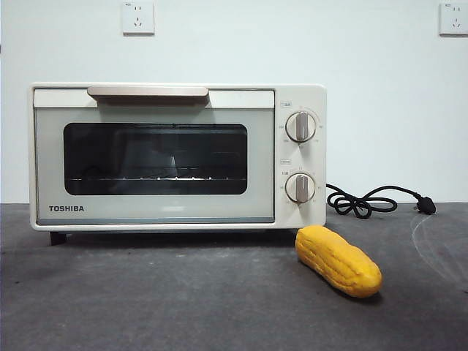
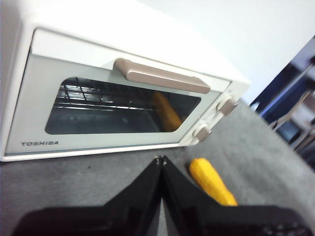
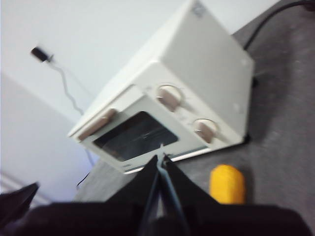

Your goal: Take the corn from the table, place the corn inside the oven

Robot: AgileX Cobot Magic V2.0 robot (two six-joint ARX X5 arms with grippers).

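The yellow-orange corn point(image 1: 338, 260) lies on the dark grey table point(image 1: 183, 300), just in front of the oven's knob side; it also shows in the wrist views as corn point(image 2: 211, 181) and corn point(image 3: 227, 184). The cream TOSHIBA oven point(image 1: 175, 157) stands with its glass door closed and beige handle point(image 1: 148, 91) at the top. Neither arm appears in the front view. My left gripper point(image 2: 160, 159) is shut and empty, raised in front of the oven door. My right gripper point(image 3: 162, 158) is shut too, high above the table before the oven point(image 3: 167, 105).
The oven's black cord and plug point(image 1: 380, 201) lie coiled on the table behind the corn on the right. A white wall with two sockets point(image 1: 138, 17) stands behind.
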